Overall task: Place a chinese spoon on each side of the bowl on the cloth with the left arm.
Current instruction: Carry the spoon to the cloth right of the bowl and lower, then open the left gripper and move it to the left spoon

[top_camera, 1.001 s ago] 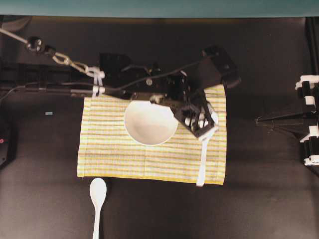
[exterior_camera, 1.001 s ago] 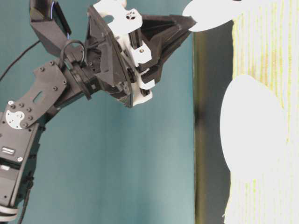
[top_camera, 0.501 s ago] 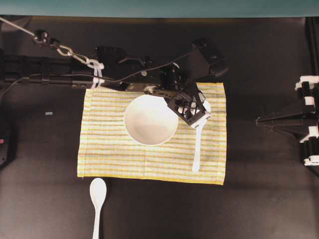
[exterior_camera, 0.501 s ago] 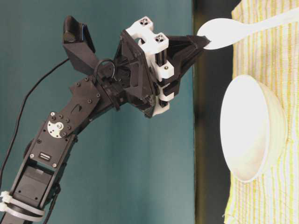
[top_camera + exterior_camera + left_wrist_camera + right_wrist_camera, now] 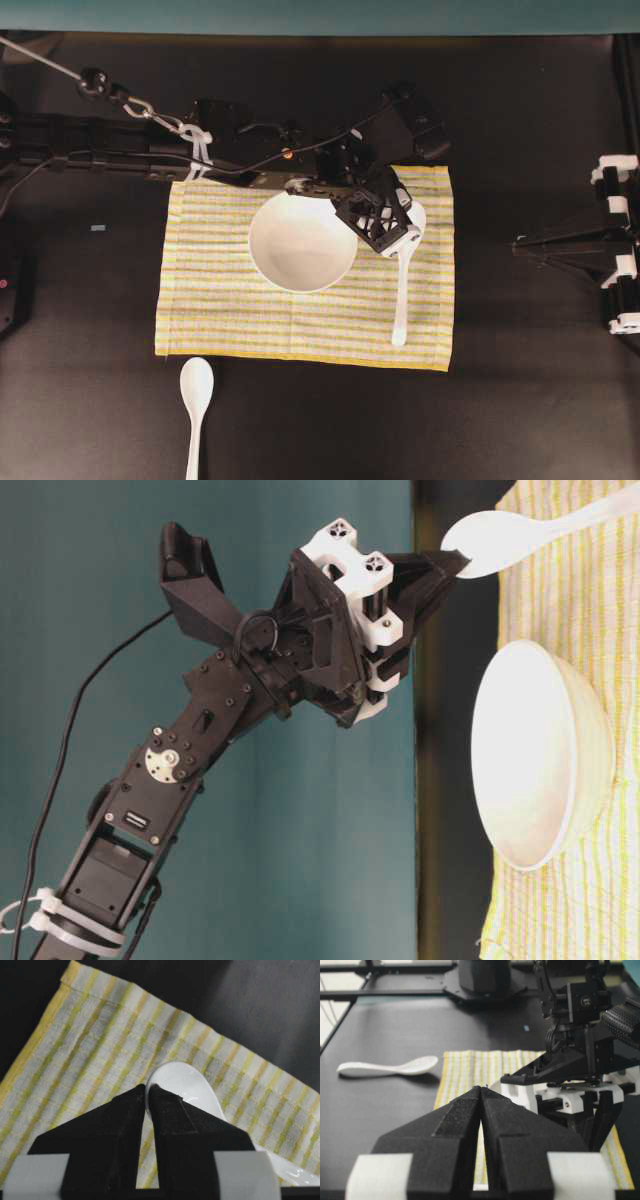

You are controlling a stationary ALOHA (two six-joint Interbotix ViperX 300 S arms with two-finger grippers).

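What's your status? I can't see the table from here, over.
Left gripper shut on spoon, lowering it onto cloth right of bowl. Right gripper shut, parked. Second spoon off cloth. Nothing blocking.

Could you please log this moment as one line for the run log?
left gripper: shut on first spoon | spoon handle end on cloth, right of bowl | second spoon: off cloth

Two spoons (image 5: 403, 290) (image 5: 195, 400), one bowl (image 5: 300, 242), one cloth (image 5: 210, 300)

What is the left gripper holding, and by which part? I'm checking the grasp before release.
The left gripper pinches a glossy white ceramic Chinese spoon by the rim of its scoop end, handle trailing over the striped cloth.
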